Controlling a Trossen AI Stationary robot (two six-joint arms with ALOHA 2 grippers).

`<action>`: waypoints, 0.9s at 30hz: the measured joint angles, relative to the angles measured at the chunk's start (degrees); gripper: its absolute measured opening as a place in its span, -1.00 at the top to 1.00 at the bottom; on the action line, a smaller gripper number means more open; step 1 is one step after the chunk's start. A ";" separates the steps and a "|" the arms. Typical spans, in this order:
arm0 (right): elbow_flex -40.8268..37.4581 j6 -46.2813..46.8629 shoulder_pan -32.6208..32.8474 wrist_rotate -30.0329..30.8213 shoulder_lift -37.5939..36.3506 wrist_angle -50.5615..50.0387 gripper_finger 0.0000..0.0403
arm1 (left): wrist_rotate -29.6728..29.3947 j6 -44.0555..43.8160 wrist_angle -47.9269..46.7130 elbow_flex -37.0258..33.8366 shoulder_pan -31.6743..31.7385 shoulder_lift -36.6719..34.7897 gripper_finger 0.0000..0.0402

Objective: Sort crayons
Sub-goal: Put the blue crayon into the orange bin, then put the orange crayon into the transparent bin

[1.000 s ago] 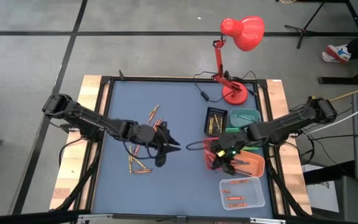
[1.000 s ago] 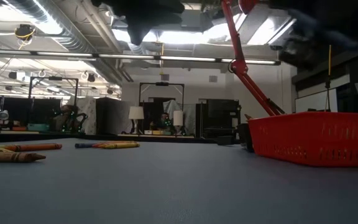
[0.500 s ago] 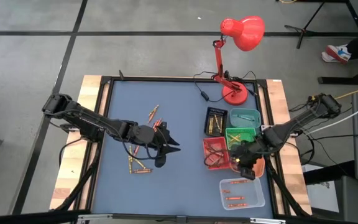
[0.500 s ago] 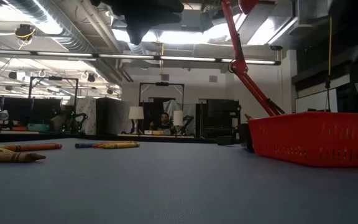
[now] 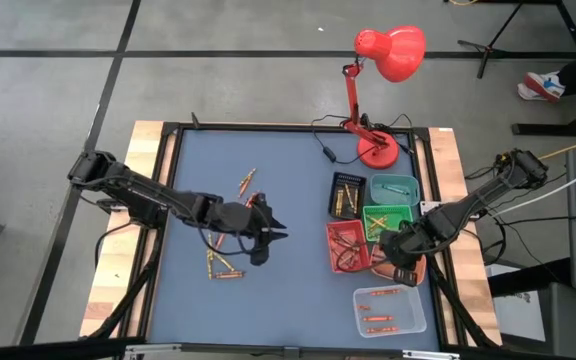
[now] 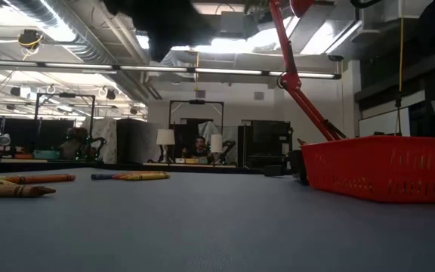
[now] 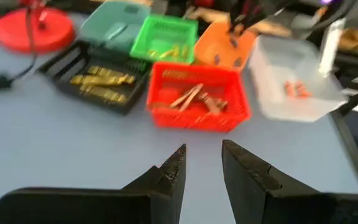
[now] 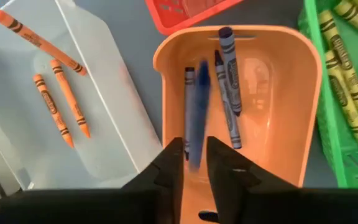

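My right gripper (image 8: 194, 146) hangs over the orange tray (image 5: 414, 268), pointing down, its fingers slightly apart. A blue crayon (image 8: 196, 118) shows blurred just in front of the fingertips, above the tray floor, where three dark blue crayons (image 8: 229, 93) lie. My left gripper (image 5: 276, 234) is open and empty above the table's middle; it also shows in its own wrist view (image 7: 202, 152). Loose crayons lie flat on the blue table near it (image 5: 224, 266), farther back (image 5: 247, 182) and in the low view (image 6: 21, 185).
The trays stand together at the right: black (image 5: 346, 193), teal (image 5: 393, 187), green (image 5: 383, 218) with yellow crayons, red (image 5: 344, 245), and clear (image 5: 389, 310) with orange crayons. A red desk lamp (image 5: 378, 150) and its cord stand at the far edge.
My right gripper has gone from over the red tray toward the table's right and near edges and now hangs over the orange tray. The blue crayon now shows blurred in front of its fingertips.
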 joint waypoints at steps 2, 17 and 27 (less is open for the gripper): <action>0.00 0.00 0.00 0.01 0.00 -0.04 0.55 | -0.85 -1.76 -3.25 0.00 0.49 0.00 0.56; 0.00 -0.02 0.00 1.04 0.00 0.12 0.26 | -1.05 -21.39 -36.68 0.00 4.08 0.00 0.56; 0.00 1.33 0.00 1.09 0.03 6.88 0.27 | -1.00 -31.98 -48.92 -0.97 4.00 0.00 0.56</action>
